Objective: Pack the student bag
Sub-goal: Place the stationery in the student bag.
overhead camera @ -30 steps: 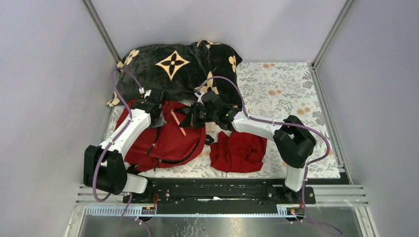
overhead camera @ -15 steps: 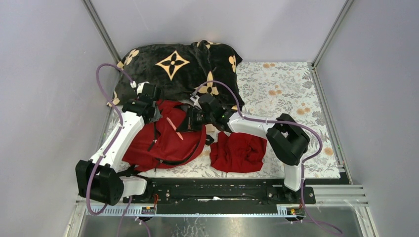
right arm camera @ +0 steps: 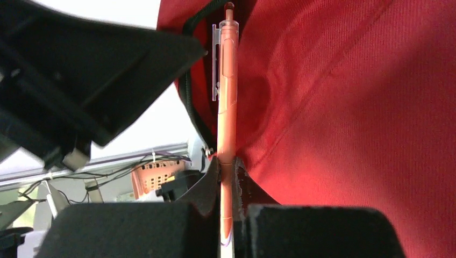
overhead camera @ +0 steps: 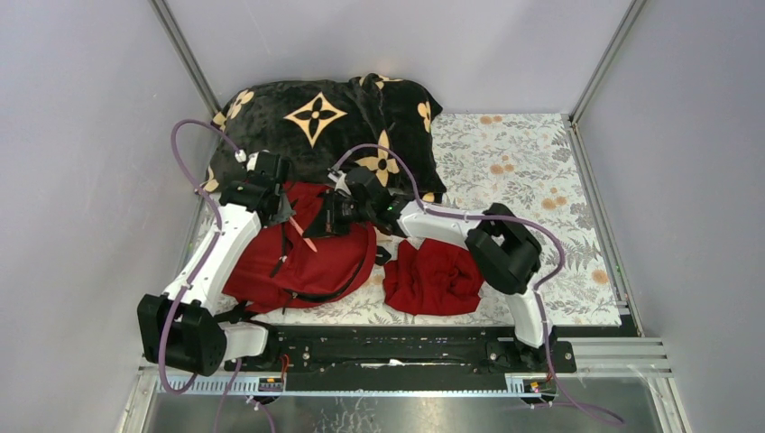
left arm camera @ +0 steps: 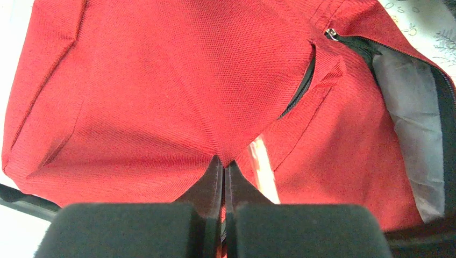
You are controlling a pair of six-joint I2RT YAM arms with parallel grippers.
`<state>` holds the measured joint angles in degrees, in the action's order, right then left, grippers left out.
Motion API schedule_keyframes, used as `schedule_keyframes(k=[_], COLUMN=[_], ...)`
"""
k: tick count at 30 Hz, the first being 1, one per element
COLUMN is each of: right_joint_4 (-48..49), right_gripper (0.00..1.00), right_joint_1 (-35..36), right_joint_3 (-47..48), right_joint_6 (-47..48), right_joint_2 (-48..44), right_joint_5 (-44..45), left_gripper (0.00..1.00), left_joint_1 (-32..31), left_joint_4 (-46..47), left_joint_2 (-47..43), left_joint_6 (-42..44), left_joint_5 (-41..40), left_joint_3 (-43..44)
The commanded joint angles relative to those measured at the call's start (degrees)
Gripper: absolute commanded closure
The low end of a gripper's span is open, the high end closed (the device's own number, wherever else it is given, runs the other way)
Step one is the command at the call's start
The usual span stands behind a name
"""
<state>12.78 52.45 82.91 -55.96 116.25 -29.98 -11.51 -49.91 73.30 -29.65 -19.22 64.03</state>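
The student bag (overhead camera: 311, 262), a red backpack, lies at the left with its top toward the back. My left gripper (overhead camera: 283, 213) is at the bag's upper left, shut on a pinch of its red fabric (left arm camera: 161, 97). Its tips (left arm camera: 223, 161) meet just below a black pocket zipper (left arm camera: 299, 86). The main opening's grey lining (left arm camera: 408, 123) shows at the right. My right gripper (overhead camera: 332, 222) is over the bag's top, shut on an orange pen (overhead camera: 303, 236). In the right wrist view the pen (right arm camera: 226, 97) sticks out of the gripper (right arm camera: 227, 164) along the bag (right arm camera: 349, 107).
A black plush blanket with tan flowers (overhead camera: 316, 117) is heaped behind the bag. A small dark-red cloth (overhead camera: 437, 275) lies to the bag's right. A floral cover (overhead camera: 514, 153) spreads over the table, with frame rails (overhead camera: 591, 86) at its sides.
My left gripper has closed on the bag's fabric and drawn toward the back left. My right gripper has carried the pen leftward over the bag's top.
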Motion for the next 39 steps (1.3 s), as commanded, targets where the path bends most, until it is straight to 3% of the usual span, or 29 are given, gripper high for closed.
schedule_keyframes(k=[1, 4, 16, 19, 23, 25, 33, 39], right_joint_4=[2.8, 3.7, 5.7, 7.6, 5.8, 5.4, 5.4, 0.2], right_gripper=[1.0, 1.0, 1.0, 0.99, 0.59, 0.48, 0.44, 0.44], right_joint_1=[0.7, 1.0, 2.5, 4.0, 4.3, 4.3, 3.6, 1.7], right_joint_3=[7.0, 12.2, 26.9, 29.2, 29.0, 26.3, 14.2, 8.9], right_joint_6=[-3.8, -5.5, -13.0, -12.9, -9.6, -7.2, 0.0, 4.5], right_joint_2=[5.3, 9.4, 21.4, 23.7, 23.5, 21.3, 8.8, 0.3], right_joint_5=[-3.2, -3.5, 12.5, 11.1, 7.7, 7.9, 11.1, 10.4], left_gripper=[1.0, 1.0, 1.0, 1.0, 1.0, 1.0, 1.0, 1.0], left_joint_1=[0.9, 1.3, 2.5, 2.5, 3.5, 4.5, 7.1, 8.0], left_joint_4=[2.0, 2.7, 3.1, 3.0, 3.3, 3.5, 4.5, 5.1], left_joint_2=[-2.5, -2.6, -2.9, -2.9, -2.7, -2.6, -2.9, -3.2], left_joint_6=[-0.4, 0.0, 0.7, 0.6, 1.5, 1.5, 1.5, 1.1], left_joint_5=[3.8, 6.1, 15.3, 14.4, 13.2, 12.9, 13.0, 13.1], left_joint_3=[0.0, -0.7, -0.5, -0.2, -0.6, -0.8, -1.3, -2.4])
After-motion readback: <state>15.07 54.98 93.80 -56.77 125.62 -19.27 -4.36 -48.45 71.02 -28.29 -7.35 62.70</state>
